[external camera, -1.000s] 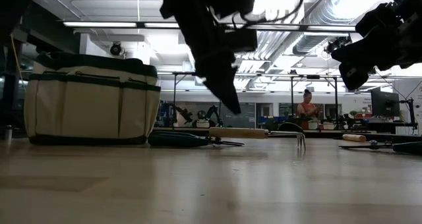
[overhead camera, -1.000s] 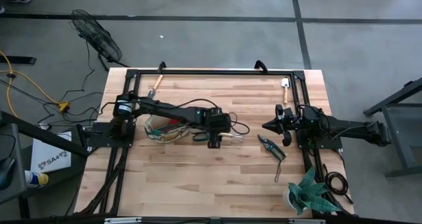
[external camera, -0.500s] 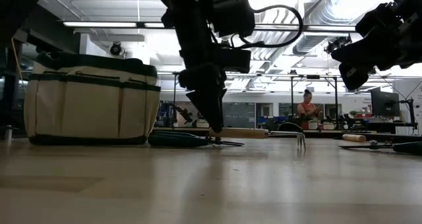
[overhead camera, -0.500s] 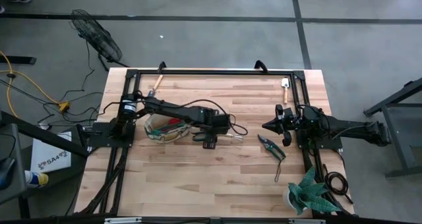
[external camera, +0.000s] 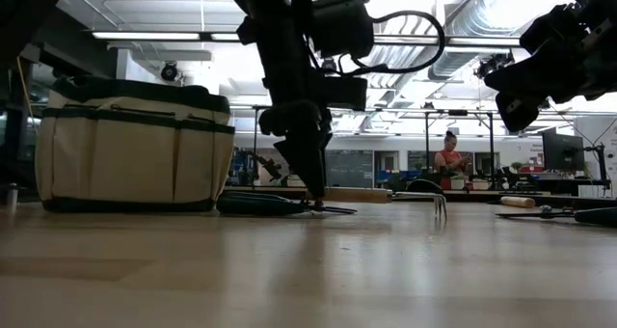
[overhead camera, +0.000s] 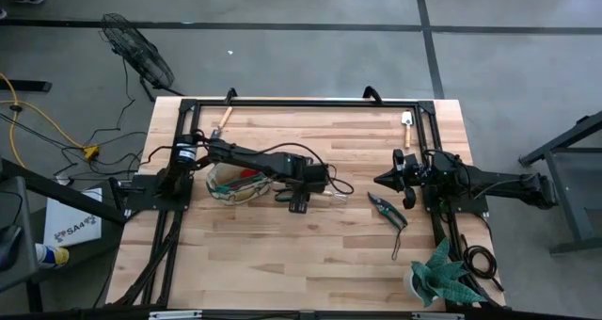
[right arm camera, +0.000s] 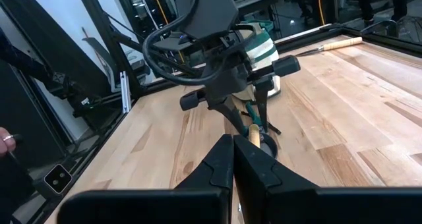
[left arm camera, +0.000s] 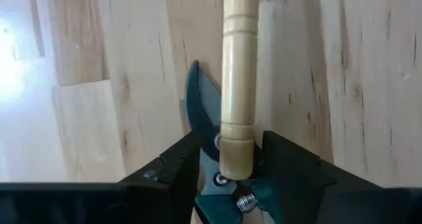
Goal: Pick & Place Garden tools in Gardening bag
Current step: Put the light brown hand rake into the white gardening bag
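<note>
At centre frame in the high view, your left gripper is down on the table, just right of the gardening bag.

- Left wrist view: the jaws stand apart, one either side of the butt end of a wooden-handled hand rake. A sliver of gap shows on at least one side, so I read it as not yet pinched. Nothing is lifted.
- The rake lies across the green-handled pruning shears, handle over blade. My guess is the shears could get dragged when you lift.
- Right gripper is parked right of centre with its fingers together, holding nothing.

Progress, as I judge it:
- Done: something red and green shows inside the bag's mouth, so some items look to be in. I can't tell which ones.
- Left on the table:
  - the rake and the shears at centre
  - dark pruners right of centre
  - a small trowel upper right
  - another wooden-handled tool upper left, type unclear

So at least five to go. The potted plant at lower right stays put.
</note>
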`<state>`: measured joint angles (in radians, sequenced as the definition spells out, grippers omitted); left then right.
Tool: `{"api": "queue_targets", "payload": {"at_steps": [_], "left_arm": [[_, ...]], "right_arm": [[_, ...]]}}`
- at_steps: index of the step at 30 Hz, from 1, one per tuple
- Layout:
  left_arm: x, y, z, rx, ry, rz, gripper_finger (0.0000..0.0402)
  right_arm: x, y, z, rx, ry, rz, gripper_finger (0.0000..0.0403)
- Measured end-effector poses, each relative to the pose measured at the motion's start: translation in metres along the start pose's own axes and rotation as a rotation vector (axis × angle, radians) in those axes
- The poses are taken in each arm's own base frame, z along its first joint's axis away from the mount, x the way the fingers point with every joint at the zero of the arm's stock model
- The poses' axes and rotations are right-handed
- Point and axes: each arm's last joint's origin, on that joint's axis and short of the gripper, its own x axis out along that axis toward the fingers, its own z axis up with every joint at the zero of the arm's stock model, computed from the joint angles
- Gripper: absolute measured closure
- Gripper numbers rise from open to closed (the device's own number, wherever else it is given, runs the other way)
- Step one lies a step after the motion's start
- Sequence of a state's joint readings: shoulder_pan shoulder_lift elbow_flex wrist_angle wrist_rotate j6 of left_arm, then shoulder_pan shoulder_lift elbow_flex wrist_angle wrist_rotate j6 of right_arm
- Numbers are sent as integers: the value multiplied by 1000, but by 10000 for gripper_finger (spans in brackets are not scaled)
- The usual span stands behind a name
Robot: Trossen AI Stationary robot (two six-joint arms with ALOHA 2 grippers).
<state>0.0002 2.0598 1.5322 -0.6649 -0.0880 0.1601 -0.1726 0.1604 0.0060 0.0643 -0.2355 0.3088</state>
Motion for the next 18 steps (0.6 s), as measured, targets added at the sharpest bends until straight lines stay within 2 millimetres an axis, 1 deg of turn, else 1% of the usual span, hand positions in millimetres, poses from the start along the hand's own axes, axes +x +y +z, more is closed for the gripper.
{"api": "queue_targets", "payload": {"at_steps": [12, 18], "left_arm": [[1, -1, -2, -6, 12, -10, 322], [4, -1, -2, -5, 20, -12, 338]], "right_arm": [[0, 0, 0, 0, 0, 0, 401], [0, 0, 0, 0, 0, 0, 401]]}}
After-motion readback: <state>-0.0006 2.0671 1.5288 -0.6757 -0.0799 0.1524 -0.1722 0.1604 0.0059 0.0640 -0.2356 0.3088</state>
